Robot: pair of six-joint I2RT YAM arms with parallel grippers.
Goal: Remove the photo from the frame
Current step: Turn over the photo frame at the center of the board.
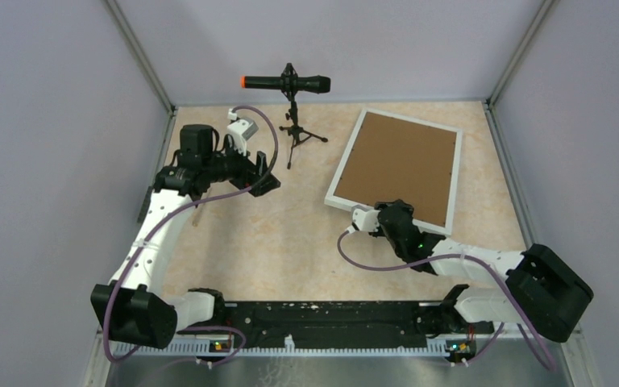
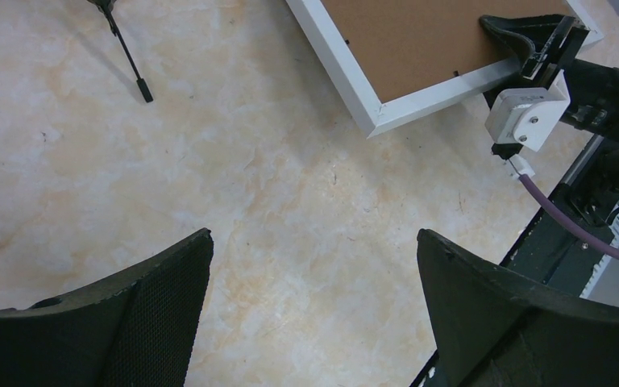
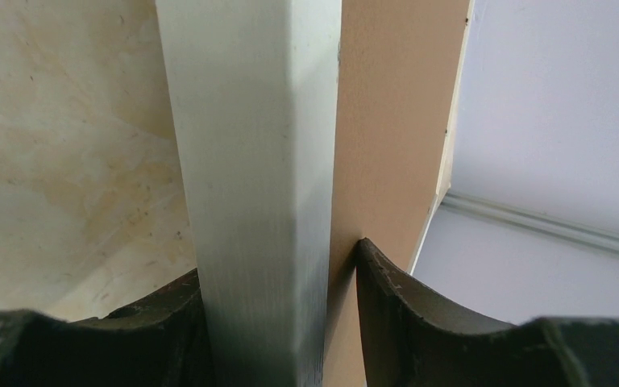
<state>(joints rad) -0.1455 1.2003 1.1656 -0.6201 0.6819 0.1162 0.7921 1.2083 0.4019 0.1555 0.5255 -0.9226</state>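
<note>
The table [image 1: 290, 242] bears the frame [image 1: 395, 165] toward its far right, brown back up, photo hidden. The left arm [image 1: 161, 234] arches well left of the frame. The right arm [image 1: 483, 262] reaches low to the frame's near edge. A mic [image 1: 286, 83] on a tripod stands left of the frame. The left gripper [image 2: 314, 242] hangs wide open above the table. The right wrist view shows the right gripper [image 3: 280, 262] straddling the frame's white edge; whether it pinches cannot be told.
</note>
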